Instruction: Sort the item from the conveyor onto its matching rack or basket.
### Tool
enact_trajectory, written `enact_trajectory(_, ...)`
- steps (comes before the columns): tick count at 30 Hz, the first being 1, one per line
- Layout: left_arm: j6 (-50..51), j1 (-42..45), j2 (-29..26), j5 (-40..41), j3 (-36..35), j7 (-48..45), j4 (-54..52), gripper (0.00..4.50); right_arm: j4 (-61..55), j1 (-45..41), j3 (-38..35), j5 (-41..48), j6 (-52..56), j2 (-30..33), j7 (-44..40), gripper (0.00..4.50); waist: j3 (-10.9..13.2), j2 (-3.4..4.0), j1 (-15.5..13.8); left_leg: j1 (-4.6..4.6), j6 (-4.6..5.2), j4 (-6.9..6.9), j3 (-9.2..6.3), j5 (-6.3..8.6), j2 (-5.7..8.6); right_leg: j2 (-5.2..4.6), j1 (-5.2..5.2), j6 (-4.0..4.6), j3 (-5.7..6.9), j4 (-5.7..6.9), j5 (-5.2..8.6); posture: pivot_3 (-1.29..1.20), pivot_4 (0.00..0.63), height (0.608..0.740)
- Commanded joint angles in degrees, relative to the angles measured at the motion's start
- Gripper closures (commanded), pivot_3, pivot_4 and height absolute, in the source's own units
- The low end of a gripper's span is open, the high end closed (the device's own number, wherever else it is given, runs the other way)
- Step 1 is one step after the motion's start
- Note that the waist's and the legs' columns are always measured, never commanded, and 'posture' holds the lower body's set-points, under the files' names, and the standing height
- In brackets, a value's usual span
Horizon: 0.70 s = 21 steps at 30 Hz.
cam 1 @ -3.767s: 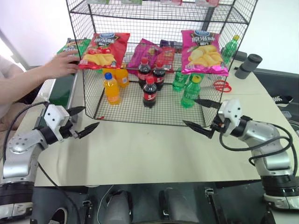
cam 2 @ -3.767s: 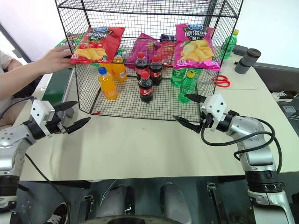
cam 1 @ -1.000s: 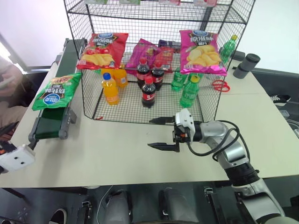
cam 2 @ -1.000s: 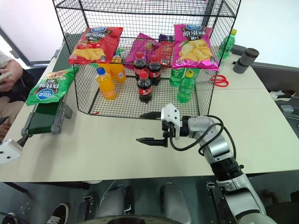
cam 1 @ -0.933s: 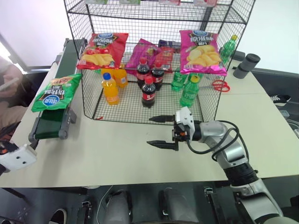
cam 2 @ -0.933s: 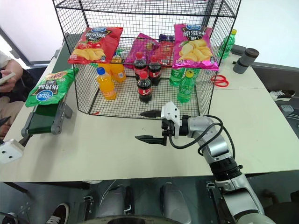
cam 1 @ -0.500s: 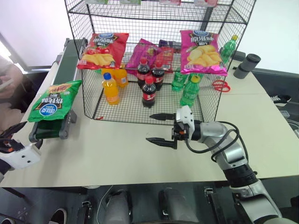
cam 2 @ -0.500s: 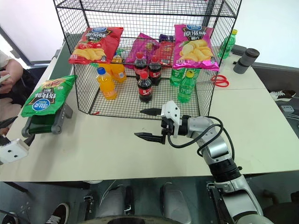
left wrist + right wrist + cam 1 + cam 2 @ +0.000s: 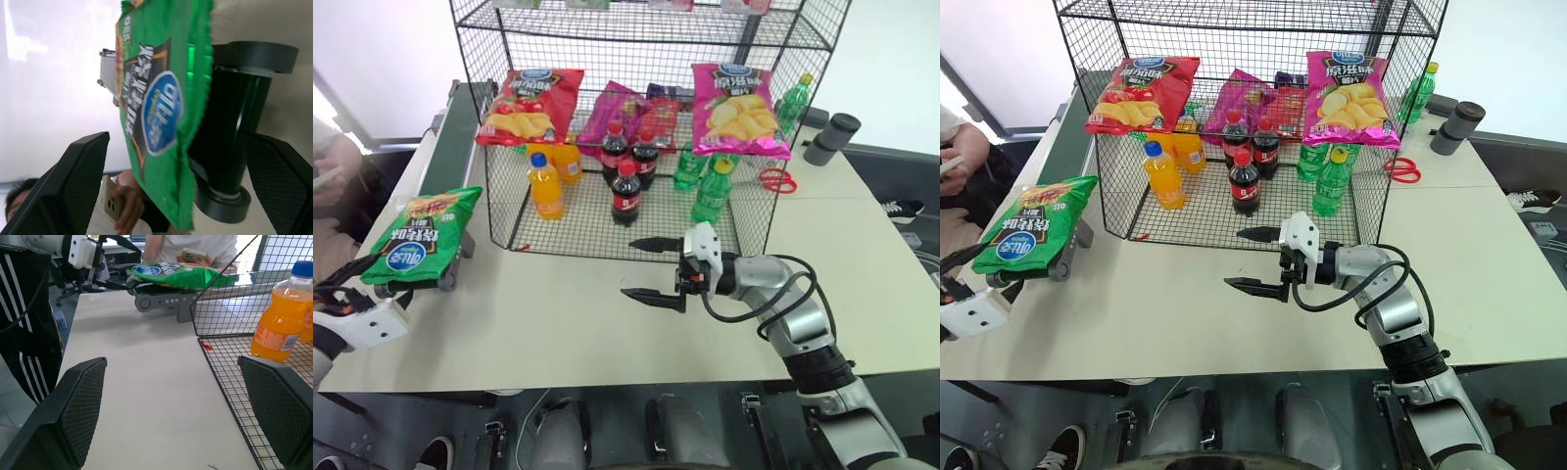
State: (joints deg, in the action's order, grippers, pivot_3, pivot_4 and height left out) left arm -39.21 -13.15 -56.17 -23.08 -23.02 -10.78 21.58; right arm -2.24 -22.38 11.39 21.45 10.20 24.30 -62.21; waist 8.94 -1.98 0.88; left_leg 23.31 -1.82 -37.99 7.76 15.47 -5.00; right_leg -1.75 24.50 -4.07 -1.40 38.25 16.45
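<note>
Both jaws are wide open and hold nothing. The left gripper (image 9: pixel 342 294) is at the near left corner of the table (image 9: pixel 558 323), and its two black fingers (image 9: pixel 78 186) point at the bag (image 9: pixel 419 233). The bag is green with a blue oval on it. It lies on the near end of the belt (image 9: pixel 450 127) and hangs out past the black roller (image 9: pixel 234 161) toward the left gripper. So the bag is just in front of those open jaws, a little up and away from the robot, and not yet between them. The bag is long from its far top edge to its near bottom edge, the same way the belt runs, so its near short end comes at the jaws first. Next along is the rack (image 9: pixel 636 117), a tall black wire cage with a red bag (image 9: pixel 530 103), a pink bag (image 9: pixel 738 110) and bottles inside. The right gripper (image 9: pixel 646 269) is in front of the rack near the middle of the table, with its fingers pointing across toward the belt. It is well apart from the green bag. I think the left arm is much nearer, so it should be the one to take the bag, by pushing ahead until the bag's near end sits between its fingers.
</note>
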Motion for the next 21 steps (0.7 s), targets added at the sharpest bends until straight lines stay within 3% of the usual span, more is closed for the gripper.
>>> enact_trajectory(1, 0.1, 1.5, -0.8, 0.9, 1.1, 0.3, -0.5, 0.0, -2.1, 0.0, -1.2, 0.0, -1.1, 0.3, 0.4, 0.05, 0.0, 0.0, 0.0, 0.0, 0.0, 0.0, 0.0, 0.0, 0.0, 0.0, 0.0, 0.0, 0.0, 0.0, 0.0, 0.0, 0.15, 0.74)
enact_trajectory(6, 0.5, 3.6, -0.9, 1.0, 3.2, -0.2, -0.2, 0.0, -2.7, 0.4, -1.1, -0.2, -1.1, 0.3, 0.9, 0.05, 0.0, 0.0, -0.1, 0.0, 0.0, 0.0, 0.0, 0.0, 0.0, 0.01, 0.0, -0.01, 0.0, 0.01, -0.01, 0.0, 0.15, 0.74)
enact_trajectory(9, 0.7, 3.8, -1.2, 2.2, 4.0, -1.6, 0.3, 0.86, -2.8, 0.5, -1.2, -0.3, -1.2, 0.4, 1.2, 0.0, 0.0, 0.0, 0.1, 0.0, 0.0, 0.0, 0.0, 0.0, 0.0, 0.02, 0.0, -0.02, 0.0, 0.01, -0.01, 0.0, 0.15, 0.74)
enact_trajectory(16, 1.4, 3.9, -0.8, 5.4, 3.7, -4.0, -0.7, 4.23, -2.8, 0.8, -1.2, -0.5, -1.6, 0.7, 1.6, 0.0, 0.0, 0.0, 0.0, 0.0, 0.0, -0.01, 0.0, 0.0, -0.01, 0.03, 0.01, -0.02, 0.0, 0.02, -0.01, 0.0, 0.15, 0.74)
enact_trajectory(17, 1.5, 3.9, -0.8, 6.1, 3.3, -4.4, -1.1, 4.43, -2.8, 0.8, -1.2, -0.6, -1.7, 0.8, 1.6, 0.0, 0.0, 0.0, 0.0, 0.0, 0.0, -0.01, 0.0, 0.0, -0.01, 0.03, 0.01, -0.02, 0.0, 0.02, -0.01, 0.0, 0.15, 0.74)
enact_trajectory(21, 2.4, 3.9, -0.9, 10.4, 0.4, -5.3, -3.1, 4.43, -2.5, 0.8, -1.4, -1.0, -2.2, 0.9, 1.7, 0.0, 0.0, 0.0, -0.1, 0.0, 0.0, -0.01, 0.0, 0.0, -0.01, 0.03, 0.01, -0.02, 0.0, 0.02, -0.01, 0.0, 0.15, 0.74)
